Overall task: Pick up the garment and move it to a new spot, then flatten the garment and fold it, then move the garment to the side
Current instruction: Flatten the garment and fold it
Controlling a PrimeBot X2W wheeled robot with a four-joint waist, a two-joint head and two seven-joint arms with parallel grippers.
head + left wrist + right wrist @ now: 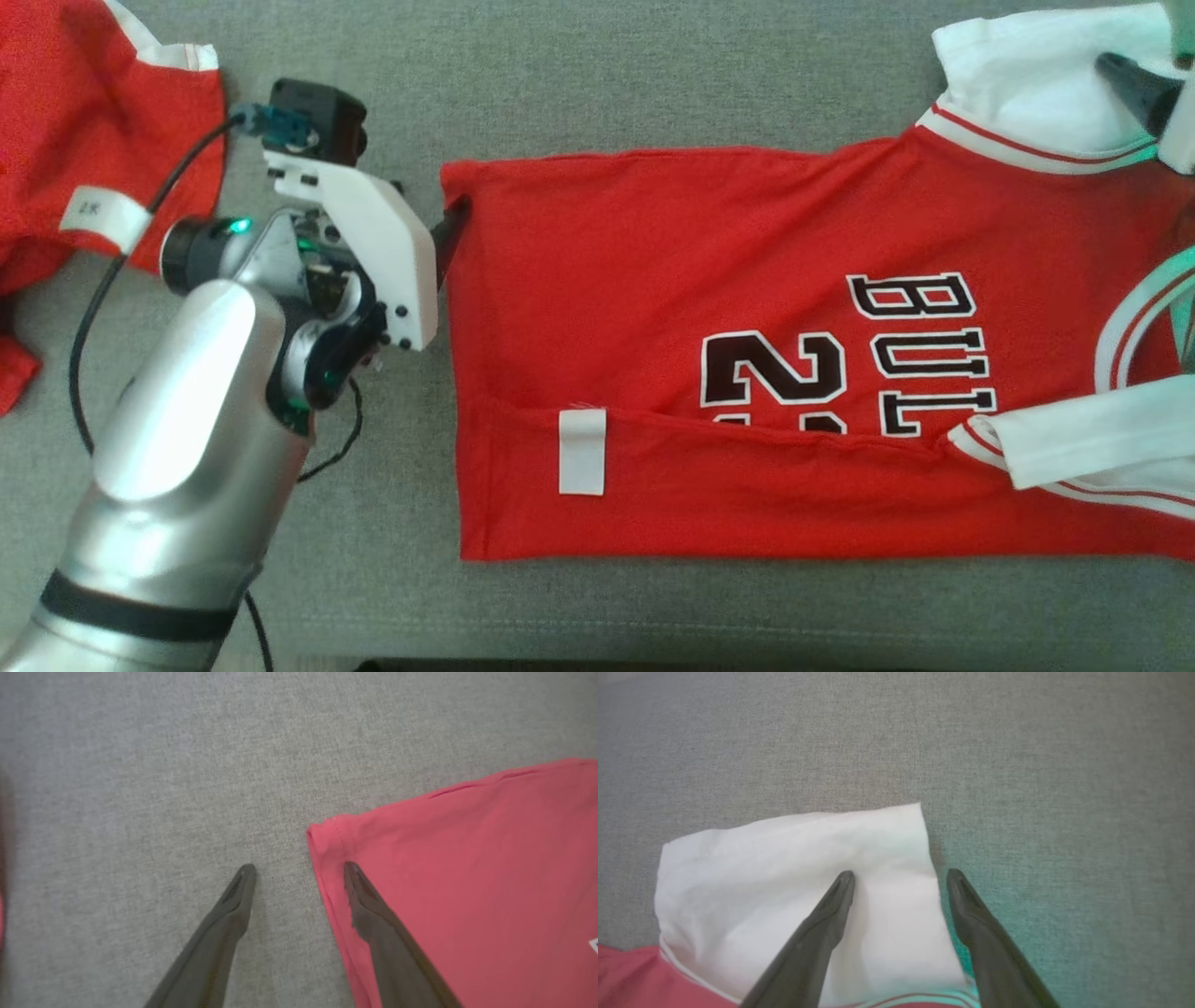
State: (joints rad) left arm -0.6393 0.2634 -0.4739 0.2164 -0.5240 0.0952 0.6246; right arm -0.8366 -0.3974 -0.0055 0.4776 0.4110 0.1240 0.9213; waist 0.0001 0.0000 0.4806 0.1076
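Note:
A red jersey (709,280) with white sleeves and dark lettering lies flat on the grey surface, its lower part folded up along a crease. My left gripper (299,870) is open over the jersey's far left corner (327,835), one finger on the red cloth, the other on bare grey fabric. In the head view the left gripper (448,233) meets that corner. My right gripper (900,877) is open astride the edge of the white sleeve (784,868), one finger over the sleeve, the other over the grey. A dark right fingertip (1134,84) rests on the sleeve at the upper right.
A second red garment (84,159) with white trim and a size tag lies at the far left. The grey fabric surface (597,84) stretches all around. A black cable (103,308) hangs along my left arm.

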